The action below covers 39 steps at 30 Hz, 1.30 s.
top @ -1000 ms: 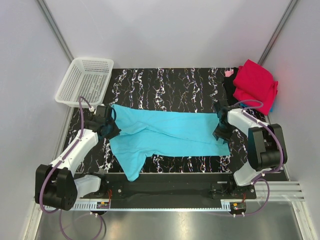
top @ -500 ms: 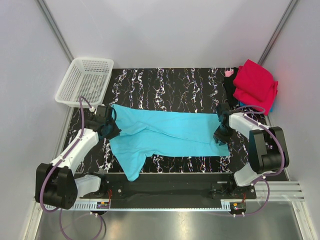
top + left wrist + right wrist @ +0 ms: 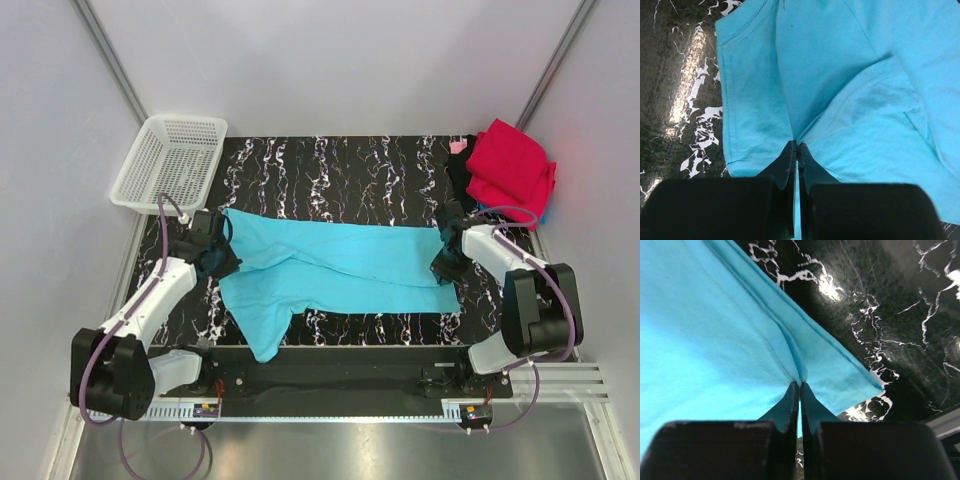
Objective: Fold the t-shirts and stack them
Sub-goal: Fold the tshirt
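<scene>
A turquoise-blue t-shirt (image 3: 335, 262) lies stretched across the black marbled table (image 3: 330, 165), one sleeve hanging toward the front edge. My left gripper (image 3: 218, 258) is shut on its left end; the wrist view shows the fingers pinching a fold of the cloth (image 3: 840, 90). My right gripper (image 3: 444, 262) is shut on its right hem, cloth (image 3: 715, 340) pinched between the fingertips. A crimson red t-shirt (image 3: 512, 170) lies folded on a pile at the back right, with black (image 3: 460, 175) and pink (image 3: 458, 146) cloth beneath it.
A white plastic mesh basket (image 3: 170, 162) stands at the back left corner. Grey walls close the sides and back. The table's front edge runs just before the arm bases.
My right gripper has shifted slightly right and back with the hem, and the right arm has swung outward. The left gripper has hardly moved.
</scene>
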### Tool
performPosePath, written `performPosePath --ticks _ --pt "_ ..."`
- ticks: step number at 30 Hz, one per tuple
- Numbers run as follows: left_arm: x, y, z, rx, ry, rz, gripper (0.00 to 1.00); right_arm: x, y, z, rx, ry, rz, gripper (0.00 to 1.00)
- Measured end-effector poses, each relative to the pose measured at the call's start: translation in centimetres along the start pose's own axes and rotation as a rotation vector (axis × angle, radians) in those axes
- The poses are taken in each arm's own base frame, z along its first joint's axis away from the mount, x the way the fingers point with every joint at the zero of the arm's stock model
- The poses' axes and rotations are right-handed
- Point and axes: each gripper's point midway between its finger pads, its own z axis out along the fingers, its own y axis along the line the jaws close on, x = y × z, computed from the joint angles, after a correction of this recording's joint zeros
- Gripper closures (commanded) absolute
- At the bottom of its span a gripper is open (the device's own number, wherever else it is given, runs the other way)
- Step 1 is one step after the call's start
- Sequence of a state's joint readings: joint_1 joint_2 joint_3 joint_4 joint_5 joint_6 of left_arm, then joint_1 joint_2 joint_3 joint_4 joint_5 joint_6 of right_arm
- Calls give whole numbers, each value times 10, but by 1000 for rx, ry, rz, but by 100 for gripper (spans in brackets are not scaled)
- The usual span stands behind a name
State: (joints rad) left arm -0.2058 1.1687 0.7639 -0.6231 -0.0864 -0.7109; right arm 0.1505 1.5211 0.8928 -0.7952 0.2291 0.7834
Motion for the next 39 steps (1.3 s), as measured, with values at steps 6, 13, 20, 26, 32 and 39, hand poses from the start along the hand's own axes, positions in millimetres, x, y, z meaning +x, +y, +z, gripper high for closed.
performPosePath --ticks 6,13,20,26,32,39 --pt "-4 -3 -5 3 -5 0 100 -14 5 -17 -34 -52 13 100" --pt "-26 -18 -21 37 -50 2 100 -27 12 -35 -64 -85 -3 100" --pt "-65 -44 -45 84 -139 7 100 -68 41 -73 -158 -186 -22 100" --pt "-103 -63 -42 62 -172 10 100 -102 69 -77 -174 -217 -61 100" --pt "-147 -74 -16 14 -165 -7 100 -150 89 -56 -152 -213 -69 100" --pt "-219 -104 19 29 -186 -11 100 -238 131 -53 -229 -290 -77 100"
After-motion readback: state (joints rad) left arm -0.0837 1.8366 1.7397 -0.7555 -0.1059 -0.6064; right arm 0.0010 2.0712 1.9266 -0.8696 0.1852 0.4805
